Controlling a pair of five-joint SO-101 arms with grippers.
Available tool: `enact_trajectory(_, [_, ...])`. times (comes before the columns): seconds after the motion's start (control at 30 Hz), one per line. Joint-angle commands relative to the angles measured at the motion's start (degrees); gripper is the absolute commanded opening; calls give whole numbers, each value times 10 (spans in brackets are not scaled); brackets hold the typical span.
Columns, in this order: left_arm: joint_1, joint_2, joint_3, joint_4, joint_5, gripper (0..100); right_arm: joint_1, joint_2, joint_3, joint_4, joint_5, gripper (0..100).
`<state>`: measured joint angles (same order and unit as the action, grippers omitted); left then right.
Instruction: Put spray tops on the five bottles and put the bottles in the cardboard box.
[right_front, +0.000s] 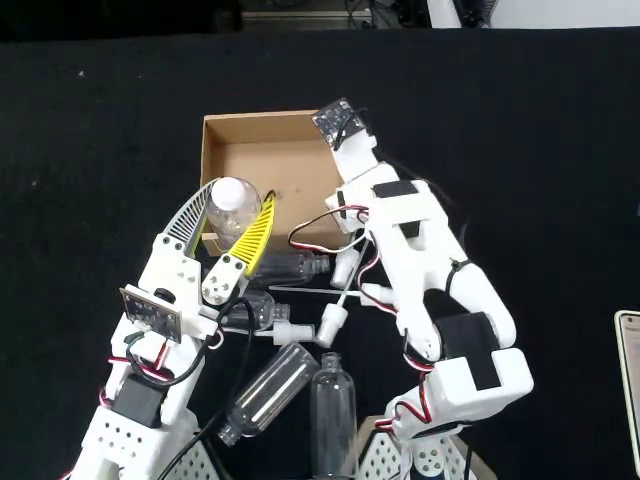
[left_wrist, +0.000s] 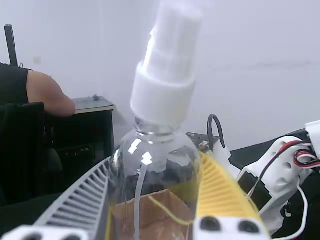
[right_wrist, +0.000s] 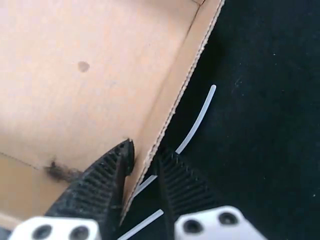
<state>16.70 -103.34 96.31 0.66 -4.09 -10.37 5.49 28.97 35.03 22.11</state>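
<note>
My left gripper (right_front: 235, 215), with one grey and one yellow finger, is shut on a clear bottle (right_front: 232, 203) over the near left part of the cardboard box (right_front: 262, 128). In the left wrist view the bottle (left_wrist: 155, 165) stands upright between the fingers with a white spray top (left_wrist: 167, 75) on its neck. In the right wrist view my right gripper (right_wrist: 145, 154) has its black fingers either side of the box's wall (right_wrist: 172, 107), pinching the wall. Four more clear bottles lie on the black table between the arms.
Loose white spray tops (right_front: 330, 322) (right_front: 346, 266) with thin dip tubes lie between the arms, just in front of the box. A white tube (right_wrist: 197, 119) lies on the cloth outside the box wall. A flat device (right_front: 628, 370) lies at the table's right edge.
</note>
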Motion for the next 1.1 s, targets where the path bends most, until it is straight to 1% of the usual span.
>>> enact_trajectory(0.0, [4, -12, 11, -13, 4, 58, 13, -10, -33, 4, -1, 12])
enact_trajectory(0.07, [5, -12, 11, -13, 4, 58, 11, -10, -32, 4, -5, 21])
enact_trajectory(0.1, [4, -12, 11, -13, 4, 58, 11, -10, -32, 4, -21, 41])
enact_trajectory(0.2, [7, -12, 11, -13, 4, 58, 14, -10, -34, 6, -84, 142])
enact_trajectory(0.27, [6, -12, 11, -13, 4, 58, 14, -22, -36, 22, -90, 198])
enact_trajectory(0.3, [5, -12, 11, -13, 4, 59, 14, -35, -36, 33, -93, 210])
enact_trajectory(0.37, [6, -12, 11, -13, 2, 61, 11, -72, -30, 55, -95, 212])
enact_trajectory(0.43, [3, -12, 11, -13, 3, 59, 15, -110, -14, 58, -121, 212])
enact_trajectory(0.57, [9, -12, 11, -14, 4, 58, 50, -169, 35, 17, -185, 211])
enact_trajectory(0.63, [1, -12, 11, -13, 4, 58, 78, -187, 58, -10, -215, 211])
enact_trajectory(0.7, [-22, -12, 11, -19, 4, 58, 100, -193, 76, -31, -245, 211])
enact_trajectory(0.8, [-66, -12, 11, -62, 4, 58, 113, -193, 98, -51, -280, 211])
enact_trajectory(0.9, [-112, -11, 11, -119, 5, 58, 112, -197, 113, -57, -292, 211])
enact_trajectory(0.97, [-128, 4, 11, -136, 5, 58, 112, -197, 115, -57, -292, 211])
enact_trajectory(1.07, [-133, 67, 9, -178, 5, 58, 113, -197, 115, -57, -292, 211])
